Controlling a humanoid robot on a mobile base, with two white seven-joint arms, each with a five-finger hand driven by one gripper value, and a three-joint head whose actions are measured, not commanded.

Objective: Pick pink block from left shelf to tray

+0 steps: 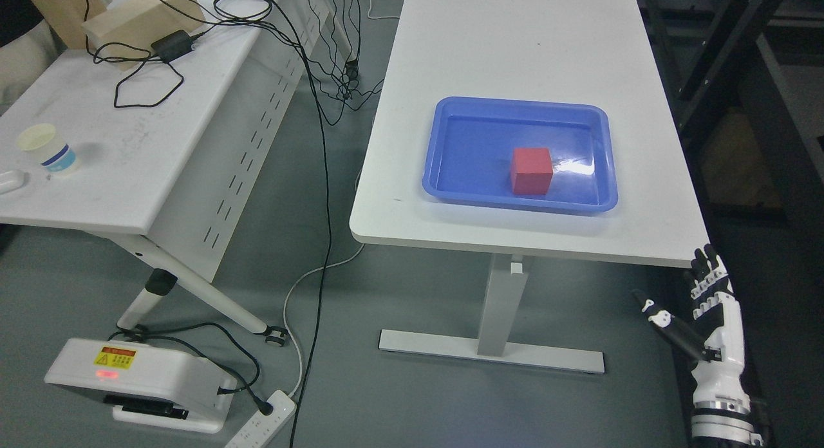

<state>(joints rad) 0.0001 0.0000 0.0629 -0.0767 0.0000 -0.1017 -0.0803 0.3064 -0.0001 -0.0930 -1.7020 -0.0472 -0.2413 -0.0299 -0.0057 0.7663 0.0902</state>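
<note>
From my seat I saw the block (532, 170) — red-pink — sitting inside the blue tray (450, 177) on the white table (515, 49), right of the tray's centre. The right hand (705, 313) hung below the table's near right corner, fingers spread and empty — well apart from the tray.

right hand (711, 319) | white shell, black jointed fingers | black thumb, white patches | silver ribbed wrist ring
</note>
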